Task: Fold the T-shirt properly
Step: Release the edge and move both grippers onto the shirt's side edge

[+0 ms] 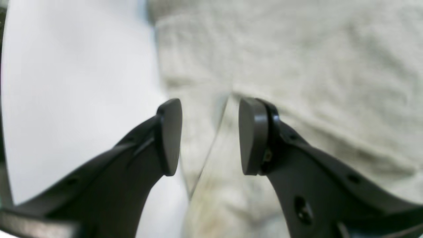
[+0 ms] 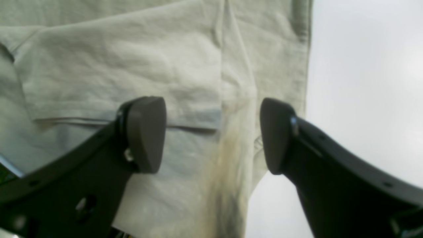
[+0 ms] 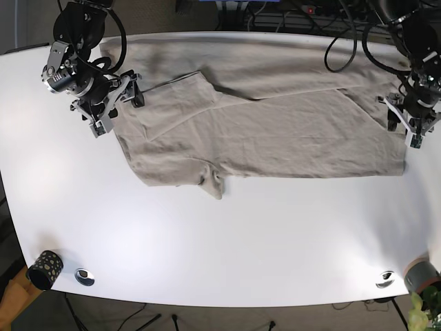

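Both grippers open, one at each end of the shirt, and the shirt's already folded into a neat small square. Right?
Not quite. The left gripper and right gripper are open at opposite ends, but the T-shirt is not a small square. The base view shows it spread wide across the table, only partly folded, with one sleeve sticking out at its front edge.

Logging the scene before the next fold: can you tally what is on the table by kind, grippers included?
T-shirt: 1
Grippers: 2, the left gripper and the right gripper, both open
Round metal fittings: 2, one and the other
Speckled black cup: 1
Grey cup: 1
Total: 7
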